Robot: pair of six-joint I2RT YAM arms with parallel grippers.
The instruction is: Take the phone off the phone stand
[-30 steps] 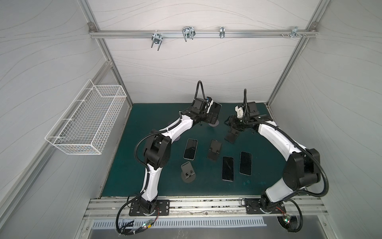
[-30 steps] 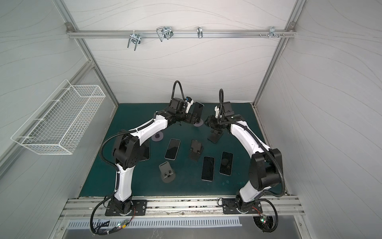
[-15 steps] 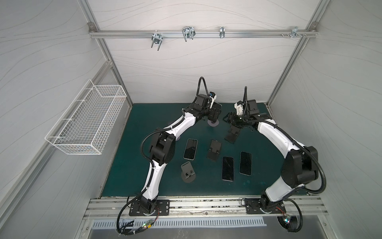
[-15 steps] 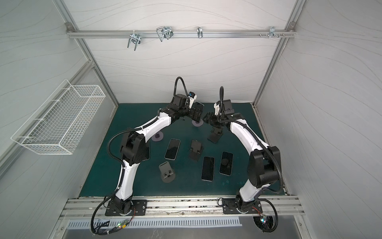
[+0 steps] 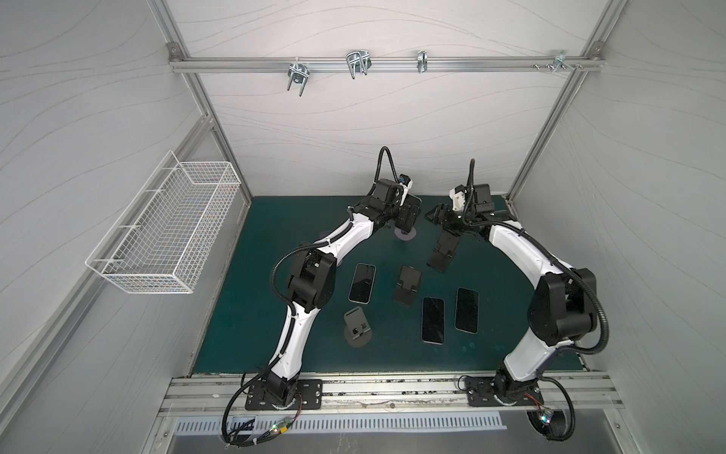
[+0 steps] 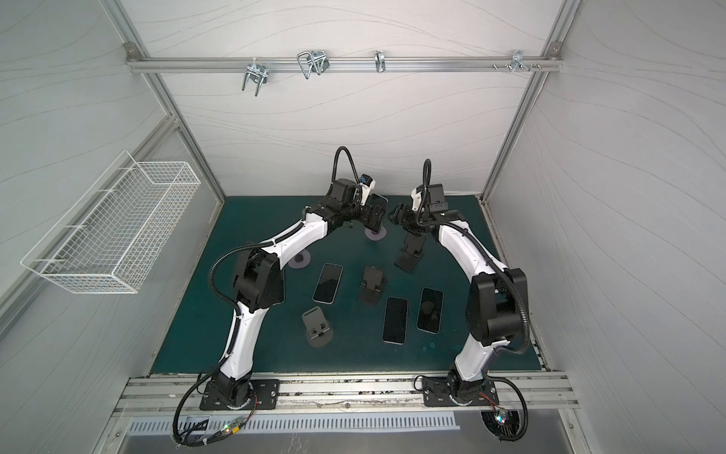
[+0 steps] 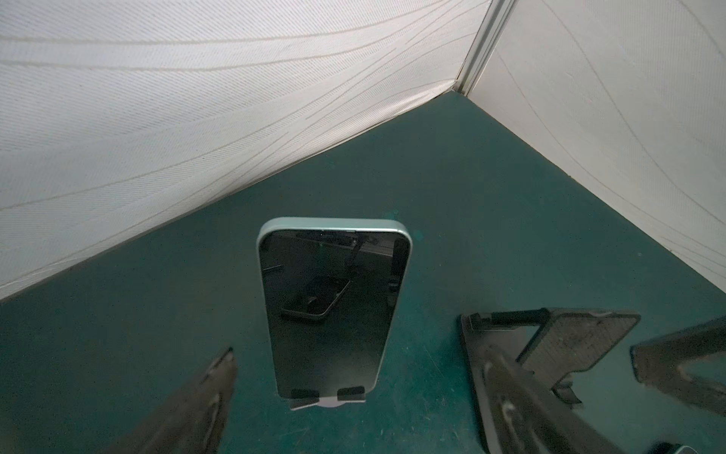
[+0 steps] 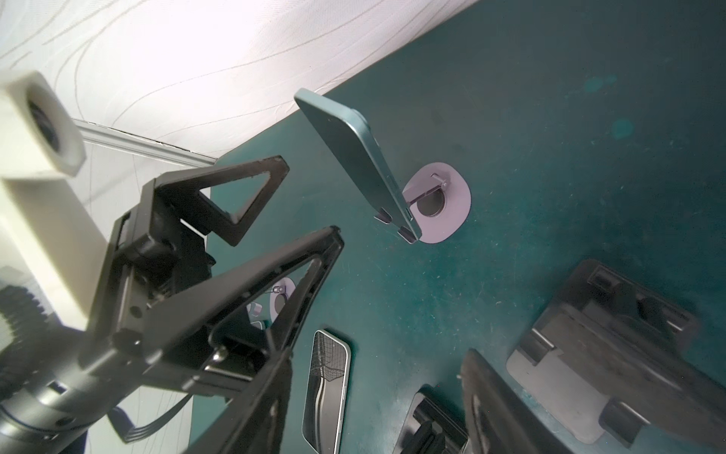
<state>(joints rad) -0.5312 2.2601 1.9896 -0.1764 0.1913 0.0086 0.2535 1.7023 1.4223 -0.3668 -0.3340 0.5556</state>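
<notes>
While the phone point(image 7: 334, 310) leans back on the lilac phone stand point(image 8: 451, 204), its lower edge caught in the stand's two small hooks, I see it upright near the back wall of the green worktop point(image 5: 275, 334). My left end effector point(image 7: 349, 338) is spread wide, with one finger point(image 7: 212, 393) on each side of the phone and neither touching it. In both top views that end effector hides most of the phone.

My right end effector point(image 5: 432, 215) hovers just beside it, to the right, with its fingers parted and gripping nothing that I can make out. A black stand point(image 5: 444, 251) rests on the worktop just below it.

Nearer the front, a second black stand point(image 5: 409, 285) and a grey stand point(image 5: 356, 326) sit on the worktop, and four other phones point(image 5: 433, 319) lie flat with their screens up. A second lilac stand point(image 6: 300, 260) shows beside the left arm's elbow. A wire basket point(image 5: 169, 228) hangs on the left wall.
</notes>
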